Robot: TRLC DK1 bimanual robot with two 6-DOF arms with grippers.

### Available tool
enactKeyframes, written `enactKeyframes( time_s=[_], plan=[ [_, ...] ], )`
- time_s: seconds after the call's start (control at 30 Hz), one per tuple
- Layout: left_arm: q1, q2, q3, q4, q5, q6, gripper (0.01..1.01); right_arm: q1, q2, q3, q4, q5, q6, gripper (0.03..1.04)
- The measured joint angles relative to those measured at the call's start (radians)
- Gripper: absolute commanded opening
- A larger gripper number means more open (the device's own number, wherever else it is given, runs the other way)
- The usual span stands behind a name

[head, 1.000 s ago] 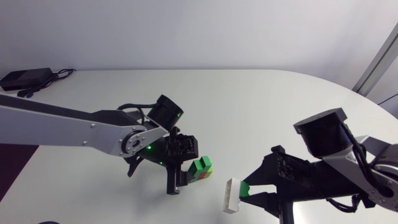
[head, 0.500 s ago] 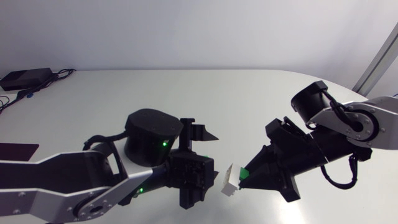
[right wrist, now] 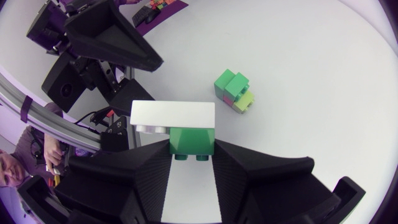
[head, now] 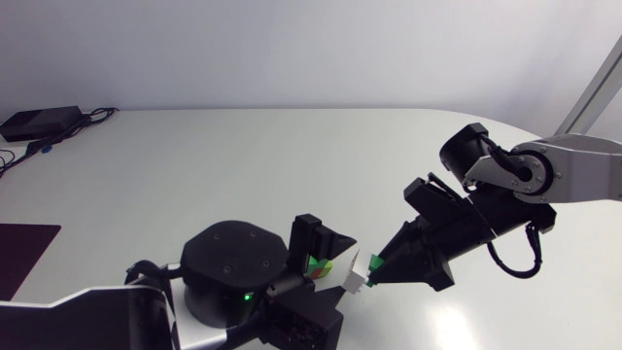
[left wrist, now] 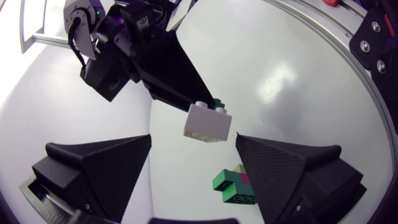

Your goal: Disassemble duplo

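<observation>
**A:** Status on the duplo?

**B:** Right gripper (right wrist: 191, 155) has its fingers closed on the green brick (right wrist: 193, 138), one finger each side, gap just brick-wide. The white brick (left wrist: 208, 123) is stuck on the green one, out past the fingertips.

**A:** Left?

**B:** Left gripper (left wrist: 193, 148) is spread wide, nothing held. White brick hangs between its fingers: close to one tip, well clear of the other. Can't tell if it touches the near one.

**A:** Rest of the model?

**B:** Green/red/lime cluster (left wrist: 230, 186) is lying on the table (head: 243, 156), under the left fingers, apart from both grippers. Its bricks look joined.

**A:** So, progress?

**B:** Partway, imo. White+green pair is separate from the cluster but not split yet, and the cluster is intact. Next, prob: left closes on white and pulls, w/o twisting green out of right's grip.
</observation>
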Motion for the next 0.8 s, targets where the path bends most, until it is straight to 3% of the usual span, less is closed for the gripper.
enactKeyframes(
  time_s=[0.23, 0.37, 0.47, 0.63, 0.8],
  plan=[
    [-0.016, 0.014, -0.009, 0.076, -0.026, 0.064, 0.777, 0.019, 0.023, 0.03, -0.002, 0.004, 0.042, 0.26],
    [-0.022, 0.051, -0.052, 0.145, -0.045, 0.126, 0.764, 0.045, 0.023, 0.034, -0.003, 0.016, 0.069, 0.26],
    [-0.027, 0.08, -0.077, 0.157, -0.048, 0.153, 0.751, 0.063, 0.023, 0.034, -0.004, 0.031, 0.084, 0.26],
    [-0.034, 0.092, -0.081, 0.171, -0.05, 0.171, 0.603, 0.088, 0.023, 0.034, 0.005, 0.077, 0.109, 0.26],
    [-0.035, 0.092, -0.081, 0.172, -0.052, 0.174, 0.585, 0.109, 0.023, 0.034, 0.035, 0.106, 0.139, 0.26]
  ],
)
